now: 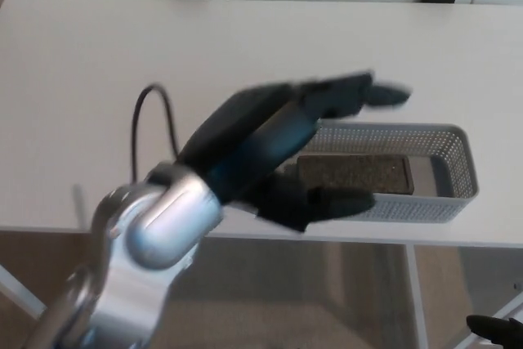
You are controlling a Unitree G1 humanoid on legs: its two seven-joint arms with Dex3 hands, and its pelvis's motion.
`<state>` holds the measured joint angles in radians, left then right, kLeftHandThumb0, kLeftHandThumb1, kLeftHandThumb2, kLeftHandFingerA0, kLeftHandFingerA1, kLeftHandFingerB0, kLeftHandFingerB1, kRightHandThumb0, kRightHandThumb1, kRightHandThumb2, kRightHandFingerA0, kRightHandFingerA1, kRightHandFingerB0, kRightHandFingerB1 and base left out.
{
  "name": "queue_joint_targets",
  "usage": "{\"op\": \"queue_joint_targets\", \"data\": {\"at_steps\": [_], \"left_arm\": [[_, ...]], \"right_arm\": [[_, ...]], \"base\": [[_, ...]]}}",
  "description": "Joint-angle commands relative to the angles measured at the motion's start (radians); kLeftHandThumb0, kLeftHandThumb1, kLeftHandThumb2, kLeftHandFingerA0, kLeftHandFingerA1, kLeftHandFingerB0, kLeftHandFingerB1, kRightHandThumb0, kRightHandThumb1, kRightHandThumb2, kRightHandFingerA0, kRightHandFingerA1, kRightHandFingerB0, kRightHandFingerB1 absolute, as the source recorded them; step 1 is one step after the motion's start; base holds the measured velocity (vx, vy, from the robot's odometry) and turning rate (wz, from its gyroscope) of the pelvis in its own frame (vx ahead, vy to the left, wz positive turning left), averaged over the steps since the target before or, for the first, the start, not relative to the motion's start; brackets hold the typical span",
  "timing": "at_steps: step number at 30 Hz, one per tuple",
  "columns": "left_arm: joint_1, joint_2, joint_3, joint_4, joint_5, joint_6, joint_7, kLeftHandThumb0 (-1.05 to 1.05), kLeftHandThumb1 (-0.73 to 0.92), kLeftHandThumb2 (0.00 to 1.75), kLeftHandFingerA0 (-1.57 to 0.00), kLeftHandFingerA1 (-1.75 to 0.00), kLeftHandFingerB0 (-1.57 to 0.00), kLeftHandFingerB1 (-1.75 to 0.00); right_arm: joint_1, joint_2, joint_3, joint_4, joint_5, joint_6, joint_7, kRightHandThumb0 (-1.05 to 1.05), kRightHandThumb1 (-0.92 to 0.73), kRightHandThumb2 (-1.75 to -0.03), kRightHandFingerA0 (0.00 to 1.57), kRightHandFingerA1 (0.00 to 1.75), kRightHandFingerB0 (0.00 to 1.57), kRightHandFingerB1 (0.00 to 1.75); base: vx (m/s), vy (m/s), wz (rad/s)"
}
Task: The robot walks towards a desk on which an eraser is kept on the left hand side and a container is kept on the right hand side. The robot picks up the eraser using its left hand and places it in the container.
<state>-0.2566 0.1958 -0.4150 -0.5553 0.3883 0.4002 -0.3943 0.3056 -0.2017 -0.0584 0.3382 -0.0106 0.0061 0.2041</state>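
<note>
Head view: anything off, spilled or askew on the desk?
Nothing stands out. The eraser lies flat inside the grey container, square with its walls. The left hand, motion-blurred, hovers open over the container's left end. The desk looks tidy.

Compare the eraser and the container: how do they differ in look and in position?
The eraser is dark, solid and flat; the container is a grey mesh basket with perforated walls. The eraser is shorter and lies inside; the container encloses it and rests on the white desk. Both are long rectangles lying the same way.
</note>
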Motion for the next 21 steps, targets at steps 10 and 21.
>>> {"op": "queue_joint_targets", "data": {"at_steps": [10,21], "left_arm": [[0.738,0.268,1.000,-0.100,-1.403,-0.130,-1.111,-0.91,0.58,1.08,-0.76,-0.79,-0.64,-0.51],[0.782,0.437,0.775,0.360,-0.869,-0.087,-1.066,-0.72,0.70,0.62,-0.65,-0.42,-0.39,-0.34]], "right_arm": [[0.018,-0.029,0.004,0.074,-0.009,-0.031,0.006,-0.14,-0.66,-0.59,0.47,0.44,0.36,0.39],[0.050,-0.029,0.008,0.063,-0.014,-0.038,0.002,-0.15,-0.65,-0.59,0.47,0.44,0.36,0.38]], "base": [[0.00,0.000,0.00],[0.00,0.000,0.00]]}}
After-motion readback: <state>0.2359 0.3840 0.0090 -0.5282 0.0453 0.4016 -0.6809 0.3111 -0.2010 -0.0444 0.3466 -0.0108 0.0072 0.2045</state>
